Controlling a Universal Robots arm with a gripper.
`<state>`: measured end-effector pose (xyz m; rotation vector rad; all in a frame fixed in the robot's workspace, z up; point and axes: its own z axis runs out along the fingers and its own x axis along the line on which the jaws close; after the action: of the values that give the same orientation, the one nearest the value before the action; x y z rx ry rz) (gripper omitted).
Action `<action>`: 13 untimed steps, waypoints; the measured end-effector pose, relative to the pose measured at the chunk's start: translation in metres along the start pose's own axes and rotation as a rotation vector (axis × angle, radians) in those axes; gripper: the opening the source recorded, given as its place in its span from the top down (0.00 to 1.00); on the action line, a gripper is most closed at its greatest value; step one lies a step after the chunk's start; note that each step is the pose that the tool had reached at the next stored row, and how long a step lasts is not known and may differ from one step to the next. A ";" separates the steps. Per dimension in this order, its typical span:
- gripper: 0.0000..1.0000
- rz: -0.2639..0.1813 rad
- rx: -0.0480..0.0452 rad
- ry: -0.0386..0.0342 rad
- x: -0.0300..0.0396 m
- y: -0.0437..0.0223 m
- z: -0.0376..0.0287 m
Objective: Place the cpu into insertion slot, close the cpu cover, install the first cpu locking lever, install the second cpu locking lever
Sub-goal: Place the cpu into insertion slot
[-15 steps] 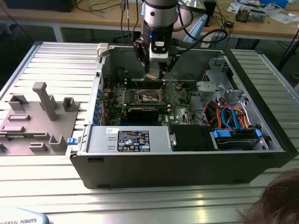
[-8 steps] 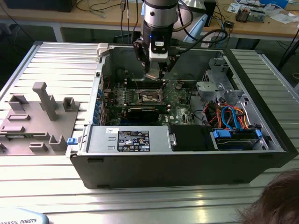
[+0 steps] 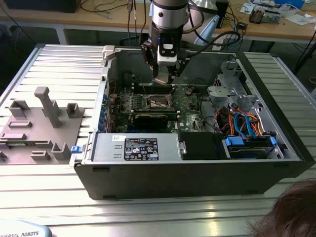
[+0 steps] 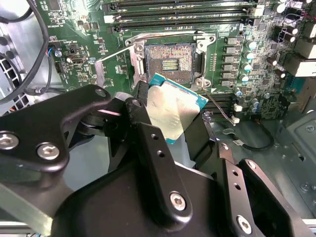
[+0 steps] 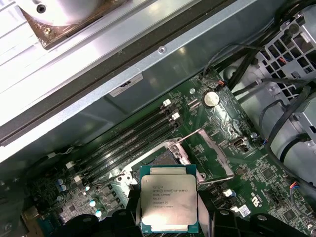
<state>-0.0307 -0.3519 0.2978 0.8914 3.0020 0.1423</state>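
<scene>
My gripper (image 3: 163, 79) hangs inside the open computer case, shut on the cpu (image 4: 173, 111). The cpu is a flat square chip with a silver-grey top and a green-blue rim (image 5: 169, 202), pinched at two opposite edges by black fingers (image 4: 140, 106). It is held tilted a little above the green circuit board, just beside the insertion slot (image 4: 169, 61). The slot (image 5: 165, 158) lies bare, its dark gold centre showing. The cpu cover (image 5: 217, 153) stands swung open next to the slot. In the exterior view the slot (image 3: 160, 102) sits right under the gripper.
Long memory slots (image 4: 177, 15) run beside the socket. A long black card (image 3: 155, 118) lies in front of it, then the power supply (image 3: 136, 147). Cables and a drive cage (image 3: 242, 123) fill the exterior view's right. A grey fixture (image 3: 44, 123) stands left of the case. A person's head (image 3: 291, 212) shows at the lower right.
</scene>
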 end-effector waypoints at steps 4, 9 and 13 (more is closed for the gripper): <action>0.46 0.006 -0.0001 -0.0006 0.0000 0.0000 0.0001; 0.46 0.012 -0.0003 -0.0010 0.0000 0.0000 0.0002; 0.46 0.017 -0.0004 -0.0015 0.0000 0.0000 0.0003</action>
<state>-0.0307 -0.3519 0.2975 0.9165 2.9936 0.1422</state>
